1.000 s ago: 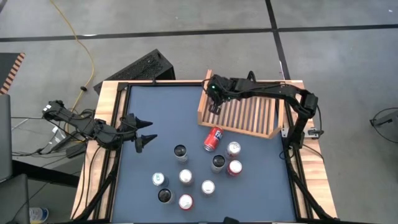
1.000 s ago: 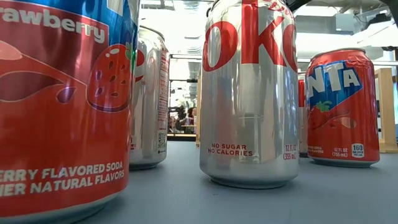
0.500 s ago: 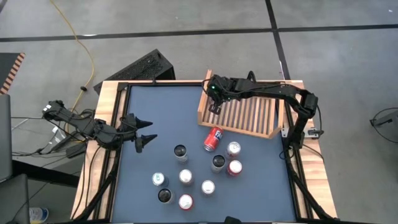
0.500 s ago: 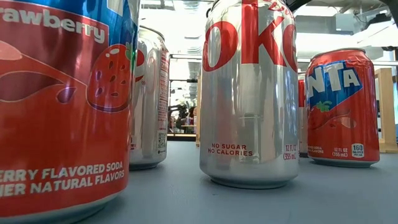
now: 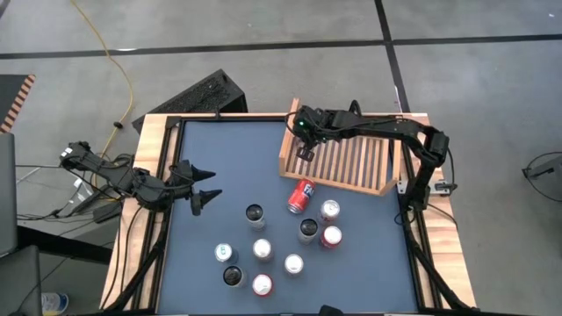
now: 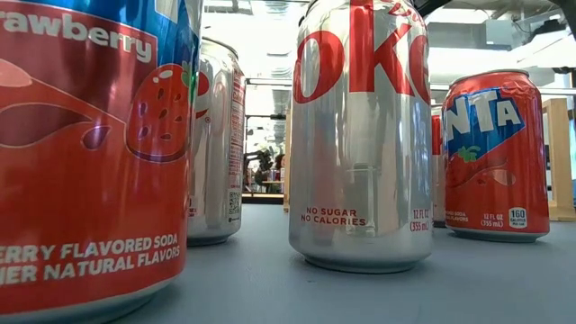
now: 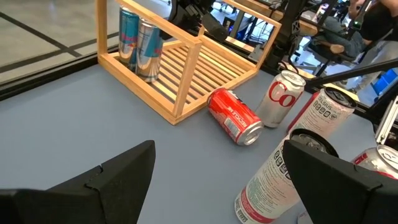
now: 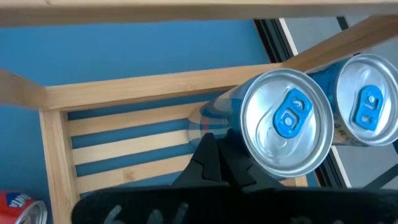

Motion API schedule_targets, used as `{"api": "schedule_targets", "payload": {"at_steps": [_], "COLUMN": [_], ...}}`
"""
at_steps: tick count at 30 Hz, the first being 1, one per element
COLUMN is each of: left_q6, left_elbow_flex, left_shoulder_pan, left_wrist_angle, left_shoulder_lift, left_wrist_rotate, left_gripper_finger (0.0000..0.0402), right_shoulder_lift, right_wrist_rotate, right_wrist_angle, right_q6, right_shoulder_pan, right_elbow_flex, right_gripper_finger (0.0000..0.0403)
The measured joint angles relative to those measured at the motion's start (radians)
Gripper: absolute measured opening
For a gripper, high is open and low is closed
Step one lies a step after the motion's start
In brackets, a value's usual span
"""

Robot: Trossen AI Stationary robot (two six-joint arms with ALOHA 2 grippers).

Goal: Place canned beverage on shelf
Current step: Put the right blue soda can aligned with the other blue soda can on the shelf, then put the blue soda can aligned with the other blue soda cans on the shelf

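Wooden, slatted shelf point(image 5: 347, 162) sits at the table's far right with two slim blue cans point(image 7: 138, 41) upright in its corner, and the right gripper point(image 5: 305, 150) hangs just above them, fingers pressed together, holding nothing. Left gripper point(image 5: 204, 185) waits at the table's left edge, fingers spread wide and empty, well apart from the tipped red can point(image 5: 301, 195) lying just in front of the shelf

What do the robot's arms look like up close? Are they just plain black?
Mostly, yes. Both arms are jointed black segments with black cables alongside. The left gripper ends in two pointed, wedge-shaped black fingers. The right gripper has a small green light near its wrist.
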Motion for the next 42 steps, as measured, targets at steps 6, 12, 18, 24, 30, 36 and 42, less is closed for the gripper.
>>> {"api": "schedule_targets", "payload": {"at_steps": [6, 12, 18, 24, 30, 36, 42], "left_q6": [0.000, 0.000, 0.000, -0.012, 0.009, 0.037, 0.026], "left_elbow_flex": [0.000, 0.000, 0.000, 0.000, 0.000, 0.000, 0.000], "left_shoulder_pan": [0.000, 0.000, 0.000, 0.000, 0.000, 0.000, 0.000], "left_wrist_angle": [0.000, 0.000, 0.000, 0.000, 0.022, 0.067, 0.102], "left_shoulder_lift": [0.000, 0.000, 0.000, 0.000, 0.000, 0.000, 0.034], "left_wrist_rotate": [0.000, 0.000, 0.000, 0.004, 0.042, 0.020, 0.072], "left_gripper_finger": [0.0341, 0.0341, 0.0341, 0.0341, 0.0341, 0.0341, 0.0341], "right_shoulder_lift": [0.000, -0.003, -0.082, -0.244, -0.381, -0.409, -0.462], "right_wrist_rotate": [0.010, 0.010, 0.001, -0.165, -0.136, 0.192, 0.178], "right_wrist_angle": [-0.001, -0.022, -0.123, -0.275, -0.439, -0.478, -0.337], "right_q6": [0.000, 0.000, 0.012, 0.086, 0.189, 0.250, 0.325], "right_shoulder_pan": [0.000, 0.008, 0.051, 0.140, 0.323, 0.451, 0.423], "right_elbow_flex": [0.000, 0.000, 0.001, 0.002, 0.002, -0.009, -0.229], "right_gripper_finger": [0.0000, 0.0000, 0.0000, 0.0000, 0.0016, 0.0089, 0.0159]}}
